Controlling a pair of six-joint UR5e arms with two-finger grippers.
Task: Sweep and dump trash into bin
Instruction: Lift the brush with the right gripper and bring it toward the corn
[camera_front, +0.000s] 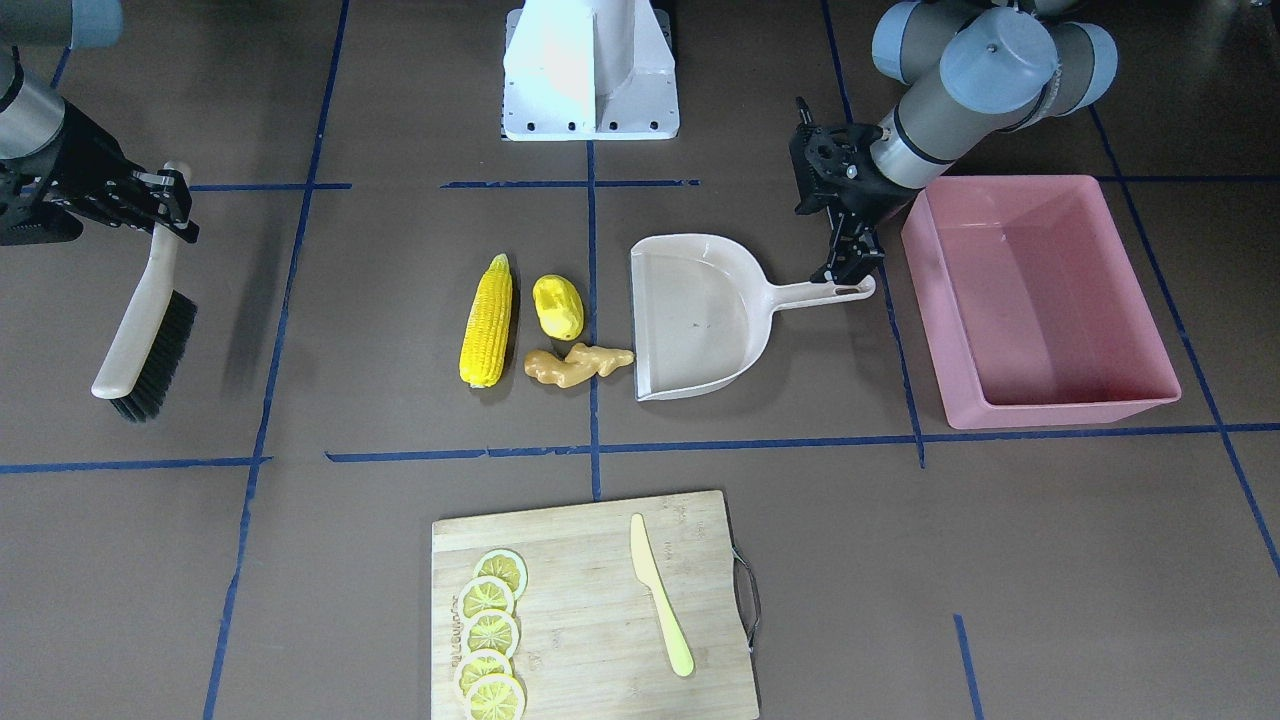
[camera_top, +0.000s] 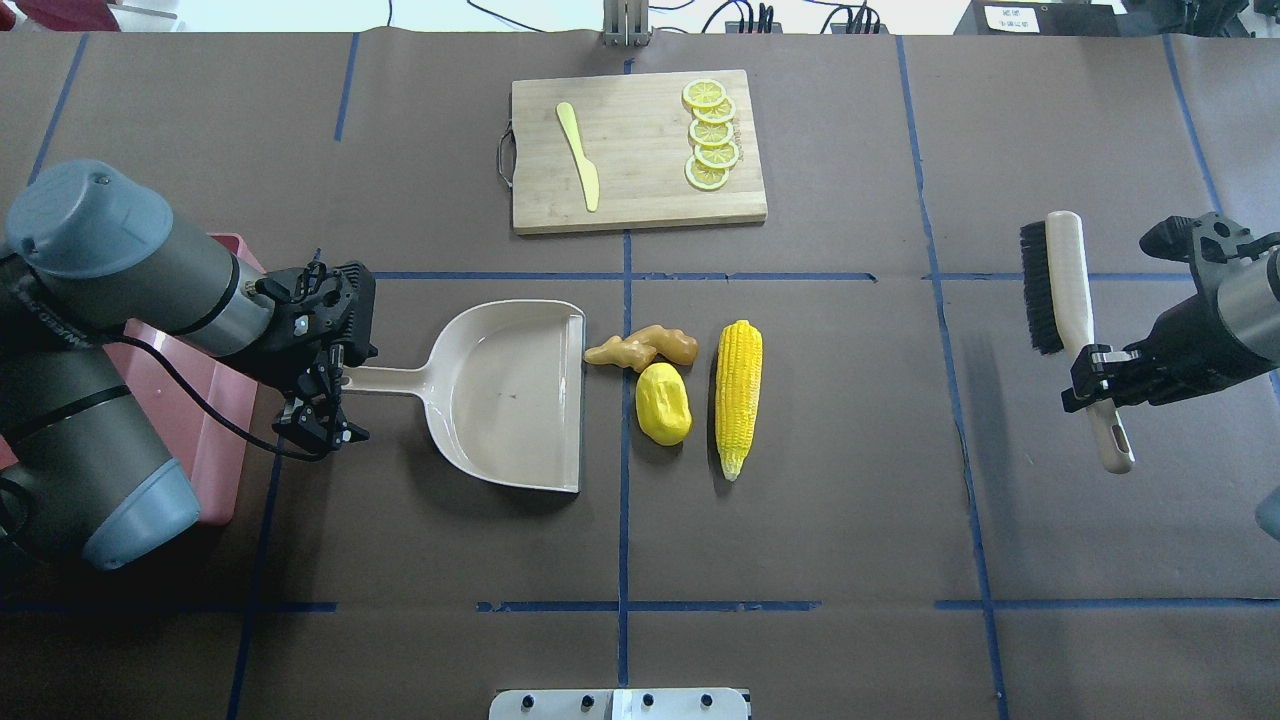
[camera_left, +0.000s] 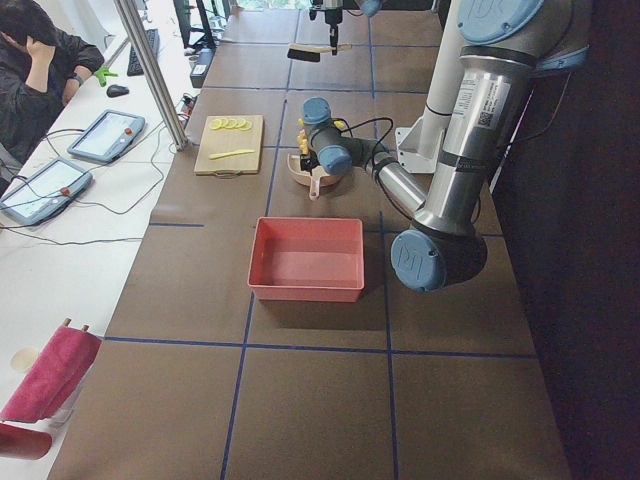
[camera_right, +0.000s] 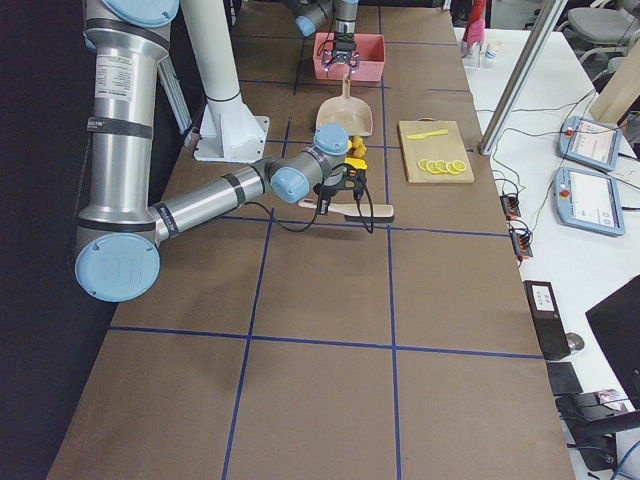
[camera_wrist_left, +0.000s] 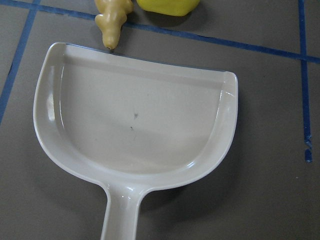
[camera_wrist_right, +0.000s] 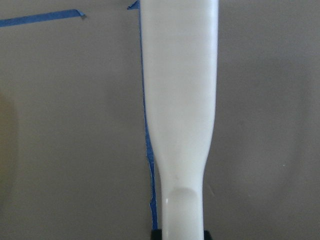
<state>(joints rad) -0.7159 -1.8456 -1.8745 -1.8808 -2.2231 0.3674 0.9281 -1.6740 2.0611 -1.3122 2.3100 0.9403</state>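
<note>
The trash lies in a group mid-table: a long corn cob (camera_front: 487, 320) (camera_top: 738, 395), a lumpy yellow fruit (camera_front: 558, 307) (camera_top: 663, 403) and a tan ginger root (camera_front: 575, 365) (camera_top: 640, 348). They are just off the open lip of the beige dustpan (camera_front: 700, 310) (camera_top: 510, 400) (camera_wrist_left: 135, 125), which lies flat. My left gripper (camera_front: 848, 265) (camera_top: 322, 425) hovers at the end of the dustpan's handle and looks open. The pink bin (camera_front: 945, 330) (camera_top: 215, 430) stands beside it. My right gripper (camera_front: 165, 200) (camera_top: 1095, 375) is shut on a brush (camera_front: 140, 330) (camera_top: 1065, 290) and holds it above the table, far from the trash.
A wooden cutting board (camera_front: 590, 620) (camera_top: 640, 130) with lemon slices (camera_front: 490, 630) and a pale plastic knife (camera_front: 660, 600) lies at the table's operator side. The robot's white base (camera_front: 590, 70) stands on the opposite side. Blue tape lines cross the brown table.
</note>
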